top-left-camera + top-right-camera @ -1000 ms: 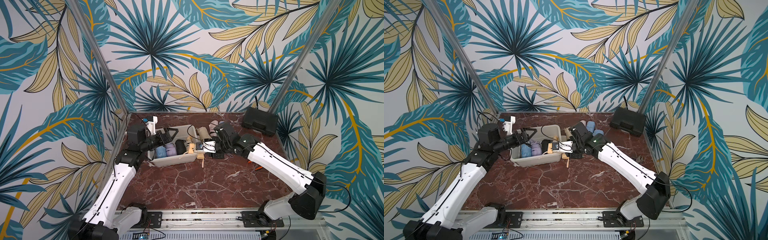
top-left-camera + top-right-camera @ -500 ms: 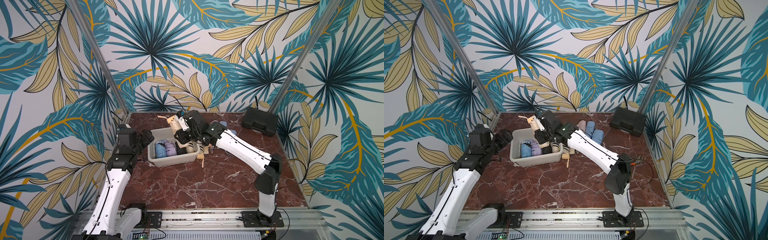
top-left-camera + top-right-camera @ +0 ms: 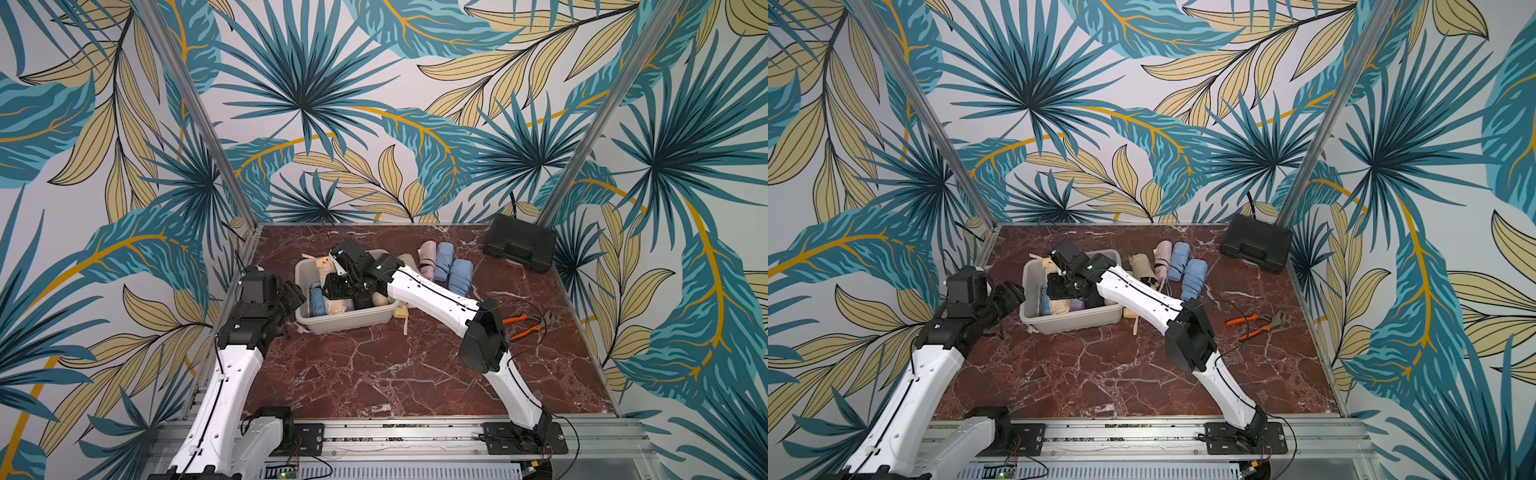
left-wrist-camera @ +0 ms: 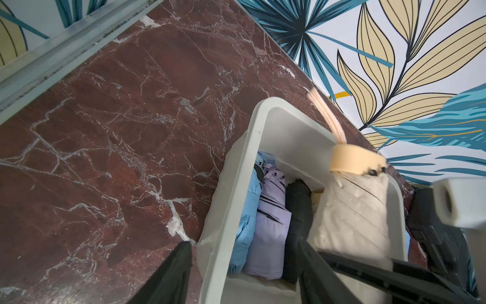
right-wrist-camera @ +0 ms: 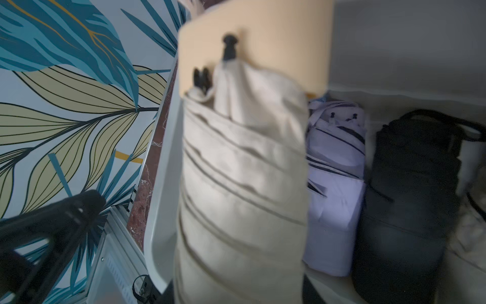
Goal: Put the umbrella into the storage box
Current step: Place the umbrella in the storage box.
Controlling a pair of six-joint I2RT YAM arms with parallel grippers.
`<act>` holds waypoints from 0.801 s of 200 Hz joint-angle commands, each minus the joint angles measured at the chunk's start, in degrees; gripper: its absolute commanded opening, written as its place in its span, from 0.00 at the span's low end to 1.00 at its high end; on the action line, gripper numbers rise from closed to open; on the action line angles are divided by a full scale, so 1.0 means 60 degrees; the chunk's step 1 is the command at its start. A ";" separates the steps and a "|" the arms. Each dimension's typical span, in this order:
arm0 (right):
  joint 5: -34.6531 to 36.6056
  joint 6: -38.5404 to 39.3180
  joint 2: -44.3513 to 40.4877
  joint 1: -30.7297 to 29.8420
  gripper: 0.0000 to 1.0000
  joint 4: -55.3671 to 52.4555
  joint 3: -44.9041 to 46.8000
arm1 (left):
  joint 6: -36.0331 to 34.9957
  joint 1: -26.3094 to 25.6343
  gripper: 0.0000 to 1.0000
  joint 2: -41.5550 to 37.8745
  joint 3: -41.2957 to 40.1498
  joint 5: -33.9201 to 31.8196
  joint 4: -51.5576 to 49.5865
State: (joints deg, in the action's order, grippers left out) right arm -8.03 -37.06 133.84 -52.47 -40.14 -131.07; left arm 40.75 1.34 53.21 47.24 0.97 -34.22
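Right wrist view, Sam, and it's nearly all beige umbrella [image 5: 242, 184]: creased cloth close to the lens, tan handle [image 5: 252, 44] at the far end, everything a bit blurred.

Got it, Lena. In both top views the right gripper [image 3: 336, 290] sits low over the storage box [image 3: 345, 323], reaching in from the right side. Its fingertips are hidden by cloth, but the umbrella hangs tilted under it, so that's a pinch on the umbrella.

Where exactly is it?

Within the box's outline, lengthwise, toward the robot's left. Left wrist view shows the handle end raised above the far rim, strap [image 4: 326, 118] sticking up, cloth end sloping down inside. Whether it touches the pile below, can't tell.

And that pile?

Light blue umbrella [image 4: 247, 210] against the wall, lilac umbrella [image 4: 271, 229] next, black umbrella [image 4: 298, 210] beside that, all lying flat.

Left gripper [image 4: 242, 240]?

Just beside the box's left wall. Fingers spread, one over the marble table [image 3: 374, 374], one over the box, the wall between them. Contact, can't tell.

Elsewhere?

Pink umbrella [image 3: 426, 259] and two blue ones lie right of the box. Orange pliers [image 3: 525, 326] and the black case [image 3: 519, 243] sit well apart.
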 commanded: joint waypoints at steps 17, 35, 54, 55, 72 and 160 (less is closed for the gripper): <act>0.0124 -0.1100 0.0588 -0.0230 0.28 0.1320 -0.0290 | 0.0013 0.0097 0.61 -0.0182 -0.0942 0.0310 0.1284; 0.0138 -0.1419 0.1024 -0.0279 0.28 0.1683 -0.0493 | 0.0038 0.0090 0.58 -0.0117 -0.1226 0.0391 0.2008; 0.0050 -0.1524 0.1561 -0.0298 0.29 0.1651 -0.0953 | -0.0064 0.0098 0.55 -0.0086 -0.1407 0.0547 0.2494; 0.0043 -0.1534 0.1587 -0.0296 0.29 0.1629 -0.0987 | -0.0074 0.0098 0.55 -0.0075 -0.1418 0.0551 0.2516; 0.0118 -0.1685 0.2009 -0.0318 0.36 0.1326 -0.1493 | -0.0096 0.0098 0.53 -0.0071 -0.1630 0.0711 0.2874; 0.1269 -0.0394 0.0598 -0.0334 1.00 0.1510 -0.0544 | -0.0297 0.0099 0.54 -0.0665 -0.1808 0.0560 0.3174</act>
State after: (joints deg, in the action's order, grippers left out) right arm -4.80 -44.58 146.02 -53.67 -32.64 -137.14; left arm 40.38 1.61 51.72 36.01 5.19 -16.36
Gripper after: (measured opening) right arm 0.993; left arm 0.527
